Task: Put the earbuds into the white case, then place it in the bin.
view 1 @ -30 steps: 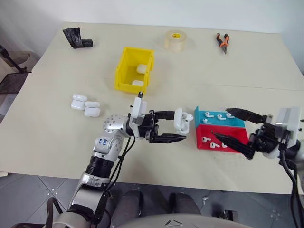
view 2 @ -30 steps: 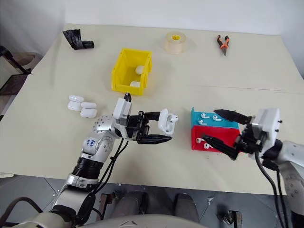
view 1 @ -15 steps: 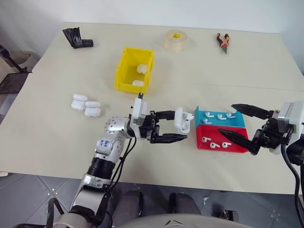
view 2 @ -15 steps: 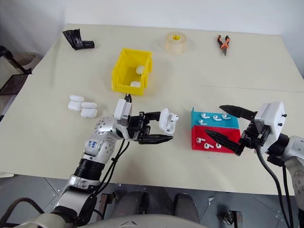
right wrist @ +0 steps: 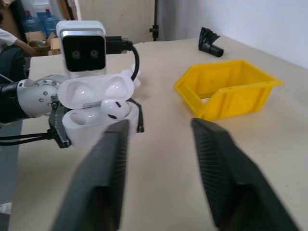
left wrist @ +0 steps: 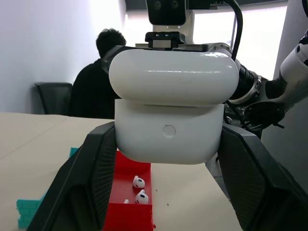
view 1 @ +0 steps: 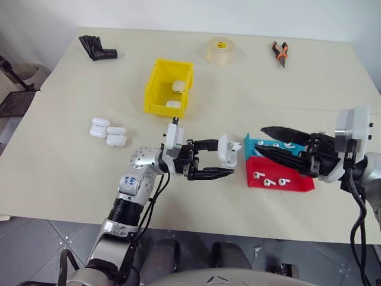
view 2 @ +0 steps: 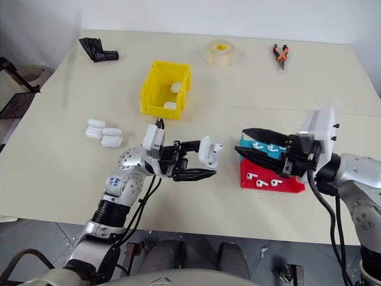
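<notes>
Right wrist view is showing the left gripper (view 1: 229, 165) pinching the open case (right wrist: 96, 111), one earbud (right wrist: 114, 108) seated inside, above the table (view 1: 65, 161). Right gripper (view 1: 262, 140) is hovering over the tray (view 1: 280, 182), fingers parted, empty.

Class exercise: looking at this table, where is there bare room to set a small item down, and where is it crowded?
Free: the table in front of the two spare cases, and the stretch between the tape roll and pliers. Crowded: between the held white case and the red-and-teal tray.
</notes>
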Tool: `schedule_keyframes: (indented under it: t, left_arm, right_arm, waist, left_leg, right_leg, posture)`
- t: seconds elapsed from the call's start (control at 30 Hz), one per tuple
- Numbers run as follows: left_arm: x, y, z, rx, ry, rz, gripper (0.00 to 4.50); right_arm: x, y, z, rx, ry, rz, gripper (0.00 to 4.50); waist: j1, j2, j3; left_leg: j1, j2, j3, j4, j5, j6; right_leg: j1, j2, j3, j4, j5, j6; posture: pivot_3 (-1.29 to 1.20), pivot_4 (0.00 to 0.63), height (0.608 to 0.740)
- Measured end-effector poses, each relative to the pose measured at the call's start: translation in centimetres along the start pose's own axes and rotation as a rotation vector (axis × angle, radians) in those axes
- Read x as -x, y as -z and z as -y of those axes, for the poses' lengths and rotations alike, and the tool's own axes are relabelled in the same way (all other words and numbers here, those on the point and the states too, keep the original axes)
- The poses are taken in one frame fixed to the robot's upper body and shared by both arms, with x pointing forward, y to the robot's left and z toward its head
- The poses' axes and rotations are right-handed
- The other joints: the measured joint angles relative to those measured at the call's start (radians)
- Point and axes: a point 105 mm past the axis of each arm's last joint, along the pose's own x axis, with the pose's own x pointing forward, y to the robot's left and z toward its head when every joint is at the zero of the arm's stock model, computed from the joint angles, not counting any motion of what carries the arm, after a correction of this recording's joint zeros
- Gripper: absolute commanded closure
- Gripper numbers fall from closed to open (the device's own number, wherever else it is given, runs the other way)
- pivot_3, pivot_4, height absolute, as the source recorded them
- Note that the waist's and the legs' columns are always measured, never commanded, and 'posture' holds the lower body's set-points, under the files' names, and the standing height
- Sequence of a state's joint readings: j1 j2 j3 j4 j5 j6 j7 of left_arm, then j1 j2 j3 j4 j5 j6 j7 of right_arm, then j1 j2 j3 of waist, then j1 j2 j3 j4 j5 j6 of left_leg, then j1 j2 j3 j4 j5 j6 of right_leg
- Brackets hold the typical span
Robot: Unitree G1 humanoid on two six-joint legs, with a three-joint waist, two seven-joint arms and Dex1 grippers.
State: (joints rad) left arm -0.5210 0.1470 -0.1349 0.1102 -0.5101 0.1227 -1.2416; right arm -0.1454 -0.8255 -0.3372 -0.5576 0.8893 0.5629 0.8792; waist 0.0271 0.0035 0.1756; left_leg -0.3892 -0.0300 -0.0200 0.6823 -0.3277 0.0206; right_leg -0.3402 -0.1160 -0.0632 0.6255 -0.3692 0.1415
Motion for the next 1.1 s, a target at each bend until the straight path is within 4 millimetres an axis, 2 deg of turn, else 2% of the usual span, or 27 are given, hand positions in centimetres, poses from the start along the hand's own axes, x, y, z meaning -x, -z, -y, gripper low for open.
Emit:
schedule_keyframes:
  t: [0.1, 0.47, 0.7, 1.1]
  left_arm:
    - [-0.1, -0.1, 0.0, -0.006, -0.001, 0.000, 1.73]
    - [0.1, -0.2, 0.1, -0.001, -0.001, -0.015, 1.73]
    - [0.1, -0.2, 0.1, 0.002, -0.001, -0.015, 1.73]
    - [0.2, -0.2, 0.1, 0.002, -0.001, -0.019, 1.73]
  right_arm:
    - [-0.5, 0.0, -0.3, -0.007, -0.025, -0.002, 4.47]
    - [-1.7, -0.6, -1.7, -0.051, -0.100, 0.031, 4.47]
    - [-2.8, -0.1, -2.4, -0.071, -0.140, 0.041, 4.47]
    - [-2.8, -0.2, -2.1, -0.072, -0.126, 0.071, 4.47]
  waist:
    - [-0.001, 0.000, 0.000]
    - [-0.001, 0.000, 0.000]
    - [-0.002, 0.000, 0.000]
    - [-0.001, 0.000, 0.000]
  left_leg:
    - [0.000, 0.000, 0.000, 0.000, 0.000, 0.000]
    - [0.000, 0.000, 0.000, 0.000, 0.000, 0.000]
    - [0.000, 0.000, 0.000, 0.000, 0.000, 0.000]
    - [0.000, 0.000, 0.000, 0.000, 0.000, 0.000]
  right_leg:
    - [0.000, 0.000, 0.000, 0.000, 0.000, 0.000]
    - [0.000, 0.000, 0.000, 0.000, 0.000, 0.000]
    - [0.000, 0.000, 0.000, 0.000, 0.000, 0.000]
    - [0.000, 0.000, 0.000, 0.000, 0.000, 0.000]
  posture:
    - [0.00, 0.150, 0.740]
    - [0.00, 0.150, 0.740]
    - [0.00, 0.150, 0.740]
    - [0.00, 0.150, 0.740]
